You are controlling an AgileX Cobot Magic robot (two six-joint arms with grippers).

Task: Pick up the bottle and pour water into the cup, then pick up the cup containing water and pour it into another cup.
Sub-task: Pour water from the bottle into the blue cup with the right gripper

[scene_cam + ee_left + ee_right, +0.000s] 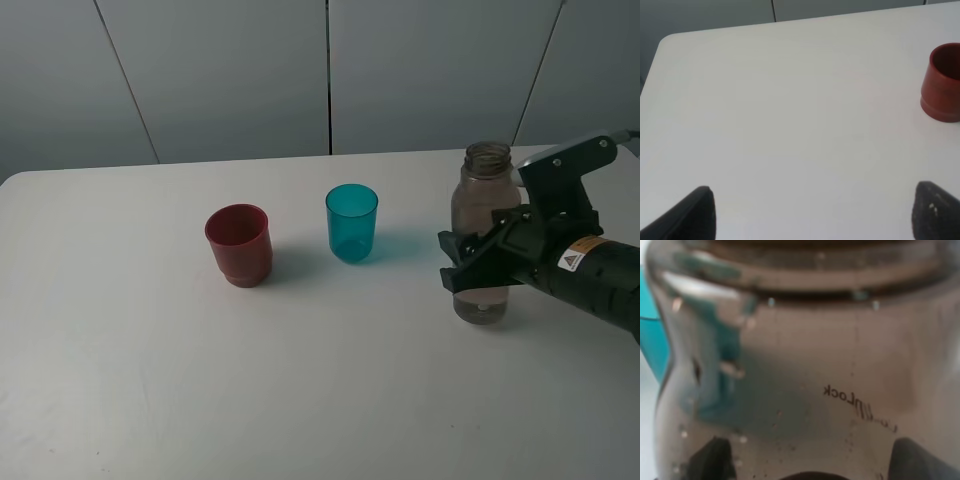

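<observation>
The right end effector (pixel 468 262) is clamped on the bottle (pixel 480 200) at mid-height, at the right of the high view. The bottle is upright, and I cannot tell whether its base has left the worktop (pixel 150 380). The teal cup (pixel 352 222) stands near the centre, apart from the bottle, with the red cup (pixel 239 243) to its left and a gap between them. The left end effector (pixel 815 215) is spread apart and empty, low over bare worktop. The red cup sits at the right edge of its wrist view. The main risk lies in the pour. The bottle has no cap and a wide neck, while the teal cup is small, so a quick tilt would likely send water past the rim or over the worktop. The smooth plastic could also twist or slip in the grip as the weight shifts. A low approach could knock the light cup over or push it into the red one. How much water the bottle holds is hard to judge. In the right wrist view the word "Lock" is printed on the bottle, followed by characters too blurred to read. A yellow warning-triangle label (pixel 572 260) sits on the right arm, its text too small to read.
</observation>
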